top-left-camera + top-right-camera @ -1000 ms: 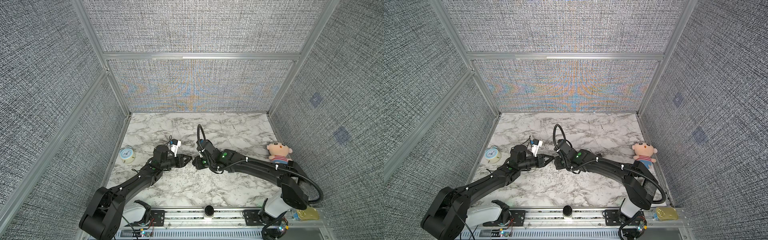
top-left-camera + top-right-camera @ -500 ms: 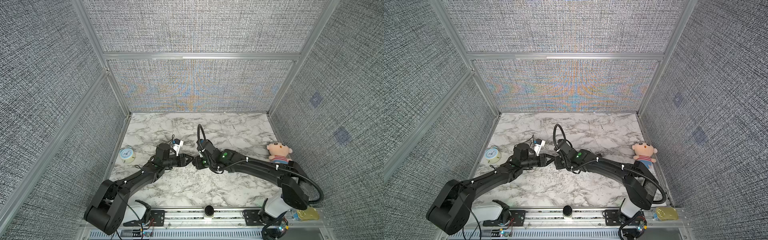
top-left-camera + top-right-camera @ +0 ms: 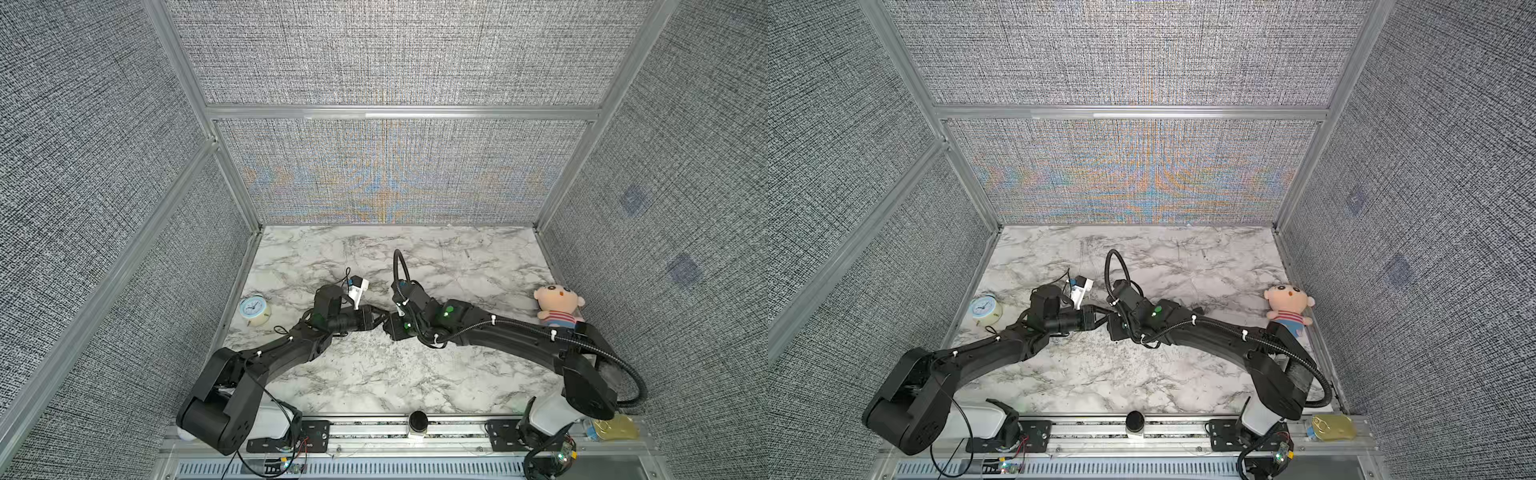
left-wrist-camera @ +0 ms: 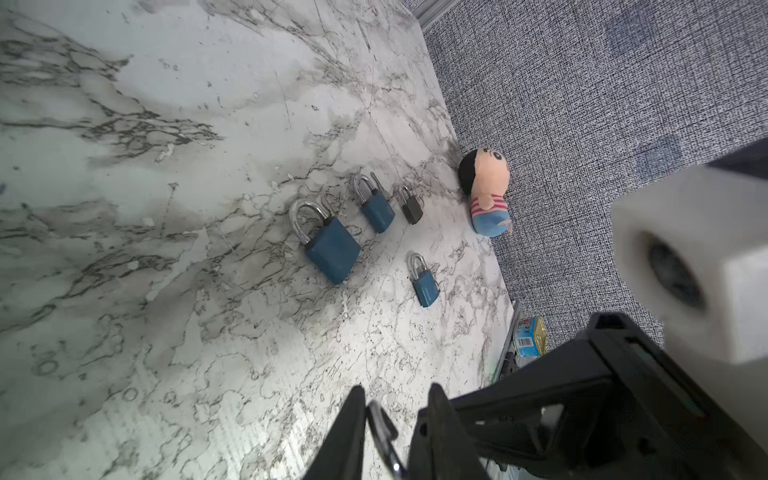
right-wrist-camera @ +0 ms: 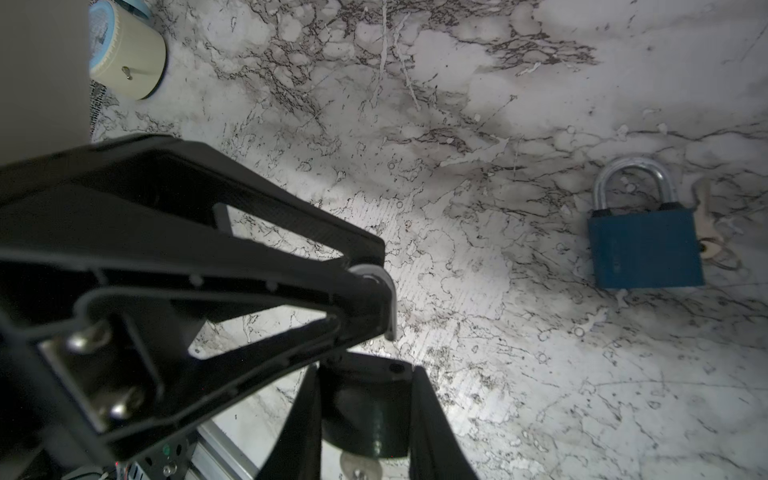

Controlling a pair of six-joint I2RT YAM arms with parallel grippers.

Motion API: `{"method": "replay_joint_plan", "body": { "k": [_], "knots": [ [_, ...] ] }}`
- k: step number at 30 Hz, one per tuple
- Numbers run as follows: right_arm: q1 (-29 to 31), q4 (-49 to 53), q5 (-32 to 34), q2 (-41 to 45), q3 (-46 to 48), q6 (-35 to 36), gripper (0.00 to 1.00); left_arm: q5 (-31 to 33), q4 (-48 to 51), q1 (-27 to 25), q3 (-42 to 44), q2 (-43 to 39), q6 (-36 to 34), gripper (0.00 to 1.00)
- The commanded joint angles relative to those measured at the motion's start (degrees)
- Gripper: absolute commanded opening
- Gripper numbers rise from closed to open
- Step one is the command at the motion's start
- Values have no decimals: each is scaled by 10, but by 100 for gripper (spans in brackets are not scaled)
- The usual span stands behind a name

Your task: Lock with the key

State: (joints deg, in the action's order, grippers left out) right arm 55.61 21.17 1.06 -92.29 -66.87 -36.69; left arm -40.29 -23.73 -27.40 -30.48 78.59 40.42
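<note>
Arms (image 3: pixel 519 345) matte black; white wrist camera (image 3: pixel 359 287); ribbed hose (image 3: pixel 629 374); green LED (image 3: pixel 448 309); zip ties (image 3: pixel 493 319).

You get soft, even light; moiré ripples the far wall (image 3: pixel 386 183), a white block (image 4: pixel 685 266) blurs close up.

Nothing is legible. The alarm clock (image 3: pixel 252 308), at mid-left in both top views, has dial numerals too small to read. The tin (image 4: pixel 527 341), low and right of centre in the left wrist view, carries a blue label with blurred print.
</note>
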Motion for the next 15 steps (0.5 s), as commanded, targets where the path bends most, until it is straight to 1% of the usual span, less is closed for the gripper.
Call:
{"method": "replay_joint_plan", "body": {
  "k": [1,8,11,13,15],
  "knots": [
    [1,-17,0,0,-3,2,16,-9,-19,0,-5,4,0,27],
    [2,-18,3,2,-4,1,16,-21,-20,-1,-5,10,0,24],
    [3,-17,5,3,-4,2,16,-23,-21,-2,-4,9,0,21],
    [3,-18,5,3,-4,3,16,-23,-21,-2,-3,9,0,18],
    [2,-18,4,2,-5,1,15,-24,-21,-2,-4,11,-1,10]
  ]
}}
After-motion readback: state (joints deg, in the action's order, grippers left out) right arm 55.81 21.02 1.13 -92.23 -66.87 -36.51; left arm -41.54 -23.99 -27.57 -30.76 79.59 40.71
